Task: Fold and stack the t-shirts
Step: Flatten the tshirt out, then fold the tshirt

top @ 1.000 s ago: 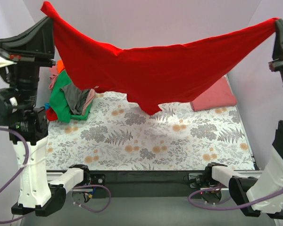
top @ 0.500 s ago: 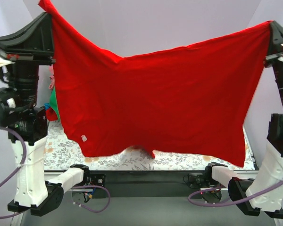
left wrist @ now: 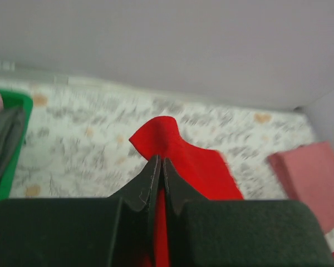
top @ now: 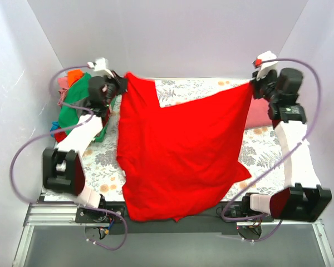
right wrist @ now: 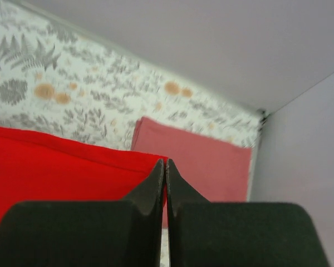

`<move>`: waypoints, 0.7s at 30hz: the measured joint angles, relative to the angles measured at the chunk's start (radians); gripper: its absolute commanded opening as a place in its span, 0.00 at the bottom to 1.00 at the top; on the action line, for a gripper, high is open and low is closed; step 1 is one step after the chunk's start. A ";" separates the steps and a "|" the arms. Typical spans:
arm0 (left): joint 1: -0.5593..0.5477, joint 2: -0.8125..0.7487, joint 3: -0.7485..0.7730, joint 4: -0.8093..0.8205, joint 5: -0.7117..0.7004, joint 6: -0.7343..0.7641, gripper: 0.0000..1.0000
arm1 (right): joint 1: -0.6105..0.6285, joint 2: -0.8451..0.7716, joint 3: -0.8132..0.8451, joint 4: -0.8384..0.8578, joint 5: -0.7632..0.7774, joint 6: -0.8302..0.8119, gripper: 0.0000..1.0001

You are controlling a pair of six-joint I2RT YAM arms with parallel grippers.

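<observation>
left gripper (left wrist: 158,166) clenched on large bright red cloth t-shirt (top: 178,150), 11 o'clock | right gripper (right wrist: 165,167) clenched on same shirt, 1 o'clock

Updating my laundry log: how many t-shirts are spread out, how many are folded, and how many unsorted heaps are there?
bright red t-shirt, spread, gripped by left pincer and right pincer: 1
rose-red t-shirt, folded: 1
unsorted heap (green, pink, orange; shirt count unclear): 1
Total: 3
</observation>
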 measured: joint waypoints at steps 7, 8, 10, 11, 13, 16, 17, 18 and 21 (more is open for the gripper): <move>0.032 0.469 0.093 -0.026 0.031 -0.009 0.00 | 0.001 0.249 -0.194 0.213 -0.006 0.045 0.01; 0.037 0.514 0.126 -0.039 0.035 -0.010 0.00 | 0.001 0.289 -0.193 0.240 -0.007 0.048 0.01; 0.047 0.581 0.196 -0.058 0.042 -0.010 0.00 | 0.002 0.356 -0.188 0.284 -0.006 0.050 0.01; 0.050 0.602 0.224 -0.060 0.043 -0.009 0.00 | 0.002 0.388 -0.181 0.302 -0.006 0.051 0.01; 0.055 0.632 0.283 -0.060 0.048 -0.008 0.00 | 0.003 0.437 -0.160 0.322 -0.001 0.052 0.01; 0.060 0.641 0.348 -0.065 0.061 -0.004 0.00 | 0.003 0.493 -0.122 0.358 0.005 0.057 0.01; 0.061 0.641 0.369 -0.065 0.068 -0.003 0.00 | 0.004 0.505 -0.109 0.365 0.008 0.061 0.01; 0.061 0.642 0.383 -0.065 0.072 -0.002 0.00 | 0.004 0.513 -0.099 0.371 0.008 0.066 0.01; 0.061 0.642 0.417 -0.064 0.086 0.002 0.00 | 0.005 0.526 -0.072 0.396 0.012 0.079 0.01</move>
